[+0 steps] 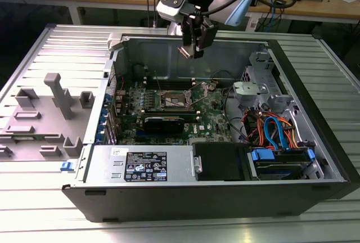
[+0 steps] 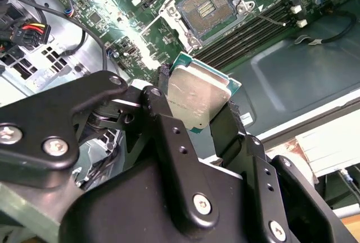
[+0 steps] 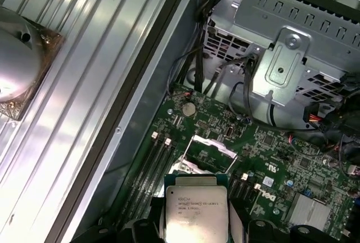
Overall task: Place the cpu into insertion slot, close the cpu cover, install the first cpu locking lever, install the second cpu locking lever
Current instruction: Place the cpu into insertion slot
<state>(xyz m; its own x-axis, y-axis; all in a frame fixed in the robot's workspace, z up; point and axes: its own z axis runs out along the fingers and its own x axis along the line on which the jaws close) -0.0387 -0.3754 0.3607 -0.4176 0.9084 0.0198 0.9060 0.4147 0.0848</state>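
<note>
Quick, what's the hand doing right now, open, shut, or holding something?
The hand is closed on the cpu, holding it in the air, apart from the insertion slot.

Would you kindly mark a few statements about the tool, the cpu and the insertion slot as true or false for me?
1. The tool is shut on the cpu. True.
2. The cpu sits in the insertion slot. False: the slot is empty, and the cpu is held above the board.
3. The computer case lies open, with its motherboard exposed. True.
4. The tool touches the motherboard. False: in the exterior view it hangs clear above the board.
</note>
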